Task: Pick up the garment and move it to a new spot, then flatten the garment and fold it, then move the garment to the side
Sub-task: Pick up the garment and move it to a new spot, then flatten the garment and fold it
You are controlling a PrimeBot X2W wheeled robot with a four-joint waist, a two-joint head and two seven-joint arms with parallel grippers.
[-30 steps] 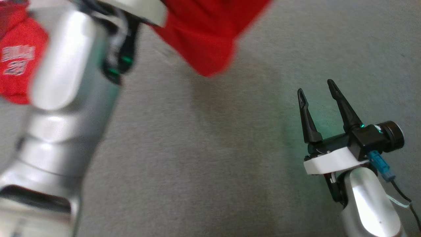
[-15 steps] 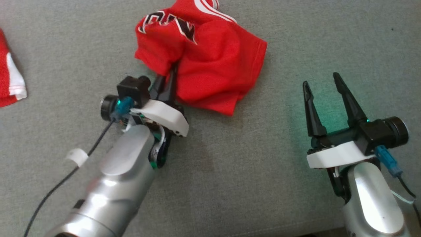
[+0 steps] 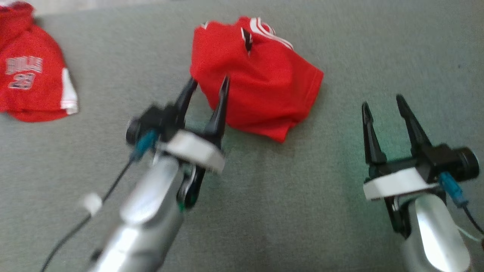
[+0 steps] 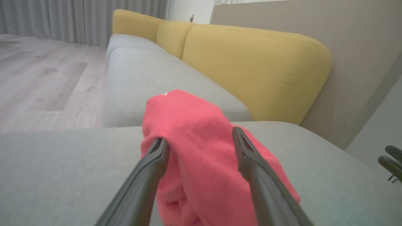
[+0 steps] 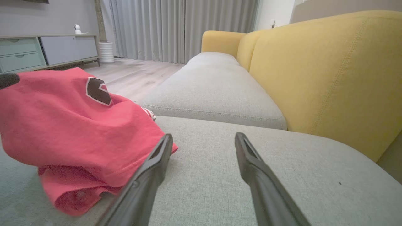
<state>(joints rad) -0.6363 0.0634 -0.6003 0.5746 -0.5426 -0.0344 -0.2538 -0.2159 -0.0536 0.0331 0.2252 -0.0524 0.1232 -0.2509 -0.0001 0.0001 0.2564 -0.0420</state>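
1. From the head camera you are looking down on a grey sofa seat [image 3: 264,219]. The picture is slightly blurred.
2. The garment [image 3: 261,90], red with white and dark markings, lies crumpled in a heap on the seat, just above the middle of the head view.
3. Your left gripper [image 3: 209,80] has its two dark fingers spread wide and grips nothing. Its tips sit at the garment's near left edge. One finger overlaps the red cloth and the other is over bare seat just beside it.
4. In your left wrist view the red heap rises between and beyond the spread fingers. You cannot tell from it whether the tips touch the cloth.
5. Your right gripper [image 3: 382,102] is also spread wide and empty, over bare seat to the right of the garment and apart from it. In your right wrist view the garment lies to the left, with its hem near the left finger.
6. A second red jersey [image 3: 34,83] with white lettering lies at the far left of the seat, well apart from the garment.
7. A yellow backrest [image 4: 251,69] stands behind the seat. Beyond the sofa are a pale wood floor [image 4: 40,78] and grey curtains [image 5: 182,28].
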